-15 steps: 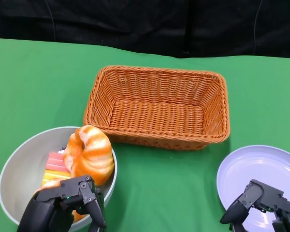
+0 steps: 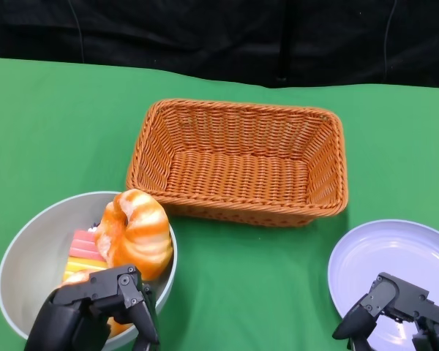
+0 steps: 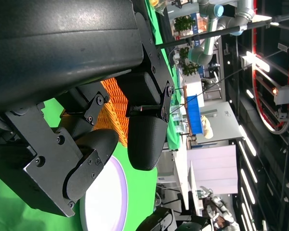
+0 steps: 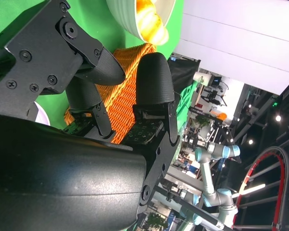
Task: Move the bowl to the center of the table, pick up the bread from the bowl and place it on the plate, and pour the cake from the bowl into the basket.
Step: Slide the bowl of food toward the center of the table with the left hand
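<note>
A grey bowl point(image 2: 29, 252) sits at the table's near left and also shows in the right wrist view point(image 4: 130, 21). In it lie an orange swirled bread point(image 2: 135, 234) and a pink-and-yellow striped cake point(image 2: 83, 252). My left hand point(image 2: 95, 311) hovers over the bowl's near rim, fingers apart, and the left wrist view shows nothing between its fingers point(image 3: 142, 139). The white plate point(image 2: 402, 259) lies at the near right. My right hand point(image 2: 391, 307) is over the plate's near edge, fingers nearly closed and empty. The wicker basket point(image 2: 238, 161) stands in the middle.
The green tablecloth point(image 2: 256, 285) runs between bowl and plate, and a black backdrop lies behind the table's far edge. The basket point(image 3: 113, 108) and plate point(image 3: 106, 207) show beyond my left fingers, and the basket point(image 4: 135, 82) beyond my right fingers.
</note>
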`<state>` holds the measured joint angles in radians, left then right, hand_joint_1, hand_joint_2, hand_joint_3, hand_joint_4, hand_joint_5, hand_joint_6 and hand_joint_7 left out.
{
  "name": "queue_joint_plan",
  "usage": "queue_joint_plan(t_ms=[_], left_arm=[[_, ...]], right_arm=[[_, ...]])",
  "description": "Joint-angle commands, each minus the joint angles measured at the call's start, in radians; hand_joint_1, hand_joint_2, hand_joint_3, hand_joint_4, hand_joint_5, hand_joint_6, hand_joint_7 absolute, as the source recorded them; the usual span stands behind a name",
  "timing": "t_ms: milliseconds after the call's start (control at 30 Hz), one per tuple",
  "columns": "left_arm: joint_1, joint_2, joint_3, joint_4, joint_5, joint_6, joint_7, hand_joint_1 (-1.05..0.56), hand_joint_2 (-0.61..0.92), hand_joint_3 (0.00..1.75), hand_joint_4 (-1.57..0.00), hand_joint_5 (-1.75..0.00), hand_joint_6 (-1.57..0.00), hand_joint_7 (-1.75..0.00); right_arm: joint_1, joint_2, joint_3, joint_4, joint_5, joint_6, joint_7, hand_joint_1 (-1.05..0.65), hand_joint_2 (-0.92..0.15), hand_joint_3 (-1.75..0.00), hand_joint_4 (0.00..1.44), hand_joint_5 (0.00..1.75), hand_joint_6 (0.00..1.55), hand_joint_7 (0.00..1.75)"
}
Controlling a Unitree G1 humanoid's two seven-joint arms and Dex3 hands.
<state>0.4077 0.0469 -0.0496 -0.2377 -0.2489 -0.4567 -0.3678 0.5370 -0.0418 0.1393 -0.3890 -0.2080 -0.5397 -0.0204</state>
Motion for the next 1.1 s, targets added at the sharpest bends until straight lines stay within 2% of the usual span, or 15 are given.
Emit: queue_joint_plan(t_ms=[33,167,233,267,367,433,467,633,667,733,833,933,967,1033,1100], left_arm=[[0.001,0.006,0.007,-0.008,-0.03,0.005,0.001,0.06,0.33,1.59,-0.98,-1.68,-0.93,-1.46],[0.003,0.008,0.004,-0.039,-0.099,0.035,-0.013,-0.02,0.33,1.55,-0.89,-1.65,-0.84,-1.46],[-0.005,0.007,0.015,-0.058,-0.111,0.031,-0.006,-0.08,0.41,1.37,-0.77,-1.53,-0.73,-1.34],[-0.009,0.006,0.022,-0.065,-0.105,0.024,0.0,-0.12,0.44,1.24,-0.71,-1.4,-0.69,-1.19],[-0.037,0.035,0.061,-0.071,-0.067,-0.013,-0.006,-0.17,0.45,1.18,-0.64,-1.26,-0.64,-1.02],[-0.05,0.053,0.086,-0.073,-0.05,-0.023,-0.007,-0.31,0.58,0.85,-0.59,-1.13,-0.61,-0.77],[-0.052,0.056,0.09,-0.073,-0.046,-0.024,-0.006,-0.32,0.6,0.79,-0.59,-1.11,-0.61,-0.73],[-0.054,0.056,0.092,-0.071,-0.045,-0.027,-0.007,-0.34,0.64,0.71,-0.59,-1.09,-0.63,-0.67],[-0.083,0.089,0.15,-0.035,0.012,-0.071,0.011,-0.34,0.64,0.71,-0.59,-1.08,-0.63,-0.66],[-0.13,0.128,0.236,0.019,0.101,-0.127,0.049,-0.6,0.86,0.44,-0.27,-0.74,-0.38,-0.31],[-0.169,0.151,0.28,0.071,0.156,-0.171,0.076,-0.66,0.91,0.42,-0.09,-0.63,-0.3,-0.16],[-0.19,0.171,0.308,0.107,0.199,-0.184,0.107,-0.67,0.92,0.42,-0.06,-0.62,-0.29,-0.14],[-0.2,0.183,0.328,0.125,0.224,-0.18,0.124,-0.7,0.92,0.46,-0.02,-0.51,-0.25,-0.11],[-0.214,0.2,0.35,0.149,0.251,-0.176,0.143,-0.71,0.92,0.49,0.0,-0.41,-0.2,-0.08],[-0.216,0.205,0.349,0.156,0.256,-0.18,0.149,-0.71,0.92,0.5,0.0,-0.38,-0.19,-0.07]], right_arm=[[0.011,-0.005,0.001,-0.009,0.008,-0.004,0.0,-0.04,-0.31,-1.46,0.71,1.67,0.75,1.41],[0.012,-0.002,0.003,-0.002,0.006,-0.014,-0.006,-0.04,-0.31,-1.47,0.71,1.67,0.75,1.41],[0.011,-0.001,0.001,-0.002,0.002,-0.013,-0.009,-0.04,-0.31,-1.47,0.71,1.67,0.75,1.41],[0.01,0.0,-0.001,-0.003,0.0,-0.012,-0.01,-0.05,-0.31,-1.47,0.71,1.67,0.75,1.41],[0.007,-0.002,-0.005,-0.002,-0.004,-0.012,-0.012,-0.05,-0.31,-1.47,0.71,1.67,0.75,1.41],[0.005,-0.002,-0.006,-0.002,-0.003,-0.011,-0.012,-0.05,-0.31,-1.47,0.72,1.67,0.75,1.41],[0.004,-0.002,-0.007,-0.001,-0.003,-0.011,-0.012,-0.05,-0.31,-1.47,0.72,1.67,0.75,1.41],[0.004,-0.002,-0.007,-0.001,-0.003,-0.011,-0.011,-0.05,-0.31,-1.47,0.72,1.67,0.75,1.41],[0.003,-0.004,-0.008,-0.001,0.003,-0.007,-0.007,-0.05,-0.31,-1.47,0.72,1.67,0.75,1.41],[0.002,-0.008,-0.01,0.001,0.005,-0.004,-0.004,-0.05,-0.31,-1.46,0.72,1.67,0.75,1.41],[0.002,-0.009,-0.014,0.003,-0.005,-0.008,-0.006,-0.05,-0.32,-1.45,0.72,1.67,0.76,1.4],[0.002,-0.007,-0.013,0.004,-0.004,-0.009,-0.005,-0.05,-0.32,-1.45,0.72,1.67,0.76,1.4],[0.003,-0.008,-0.013,0.005,0.0,-0.009,-0.003,-0.05,-0.32,-1.45,0.72,1.67,0.76,1.4],[0.005,-0.008,-0.012,0.004,0.003,-0.008,-0.002,-0.06,-0.32,-1.45,0.72,1.67,0.76,1.4],[0.005,-0.008,-0.012,0.004,0.004,-0.007,-0.001,-0.06,-0.32,-1.45,0.72,1.67,0.76,1.4]])
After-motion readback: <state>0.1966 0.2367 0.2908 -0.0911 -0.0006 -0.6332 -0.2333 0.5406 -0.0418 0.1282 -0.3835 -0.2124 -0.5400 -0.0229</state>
